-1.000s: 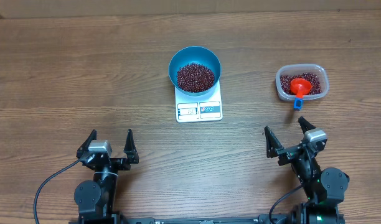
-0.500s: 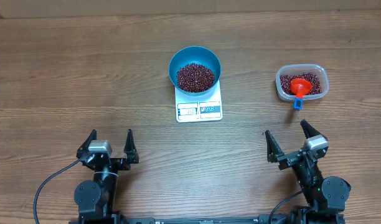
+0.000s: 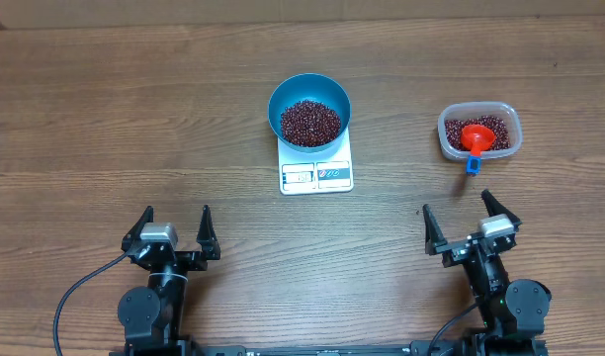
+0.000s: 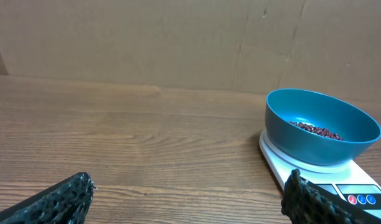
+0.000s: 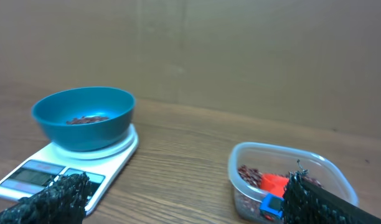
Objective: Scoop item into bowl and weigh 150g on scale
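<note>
The beans (image 3: 309, 122) I care about sit in a loose maroon heap in the bottom of the blue bowl (image 3: 281, 96), and the bowl stands squarely on the white scale (image 3: 317, 175) near the middle of the table (image 3: 105, 119). So the scooping looks largely done from here, perhaps fully. What I cannot confirm is the weight: the scale's display is too small to read in the overhead view and is cut off or blurred in both wrist views. Off to the right, well apart from the scale, the clear tub (image 3: 443, 129) holds more beans, and the red scoop (image 3: 474, 137) lies in it with its blue handle (image 3: 473, 165) poking over the near rim. Both arms are parked at the near edge, the right gripper just in front of the tub. The left gripper (image 3: 176, 216) has its jaws spread wide and holds nothing; the right gripper (image 3: 457, 205) is likewise wide apart and empty. My read is that either the target is met and we are finished, or one more small scoop or a trim is needed. I would want a clear look at the readout first.
</note>
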Tool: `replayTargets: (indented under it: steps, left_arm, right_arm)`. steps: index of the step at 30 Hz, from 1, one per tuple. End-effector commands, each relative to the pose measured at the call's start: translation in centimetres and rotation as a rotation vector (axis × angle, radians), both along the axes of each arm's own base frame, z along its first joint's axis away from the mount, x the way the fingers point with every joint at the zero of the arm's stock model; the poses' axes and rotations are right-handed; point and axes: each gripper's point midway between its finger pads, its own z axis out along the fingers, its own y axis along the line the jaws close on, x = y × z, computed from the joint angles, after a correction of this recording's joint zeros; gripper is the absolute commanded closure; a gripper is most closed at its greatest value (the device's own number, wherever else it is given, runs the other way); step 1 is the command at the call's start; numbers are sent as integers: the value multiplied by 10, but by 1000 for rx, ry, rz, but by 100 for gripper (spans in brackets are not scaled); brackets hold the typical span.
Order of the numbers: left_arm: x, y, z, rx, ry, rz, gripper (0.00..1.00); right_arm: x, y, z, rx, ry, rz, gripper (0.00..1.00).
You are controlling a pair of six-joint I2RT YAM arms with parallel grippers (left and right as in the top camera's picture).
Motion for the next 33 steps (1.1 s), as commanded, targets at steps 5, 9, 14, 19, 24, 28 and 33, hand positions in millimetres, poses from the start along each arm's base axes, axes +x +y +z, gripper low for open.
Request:
replayTargets:
  steps: [5, 9, 14, 19, 24, 28, 33]
  left_arm:
    - [0, 3, 0, 19, -4, 14, 0]
    - [0, 3, 0, 19, -4, 14, 0]
    - [0, 3, 0, 19, -4, 14, 1]
    - [0, 3, 0, 19, -4, 14, 0]
    - [0, 3, 0, 19, -4, 14, 0]
    - [0, 3, 0, 19, -4, 14, 0]
    - [0, 3, 0, 19, -4, 14, 0]
  right_arm:
    - [2, -10, -3, 44, 8, -63, 0]
    - [3, -14, -3, 65, 14, -88, 0]
    - [3, -14, -4, 66, 17, -88, 0]
    - [3, -14, -3, 66, 15, -85, 0]
    - [3, -14, -3, 66, 15, -85, 0]
    - [3, -14, -3, 66, 15, -85, 0]
    - [3, -14, -3, 66, 15, -85, 0]
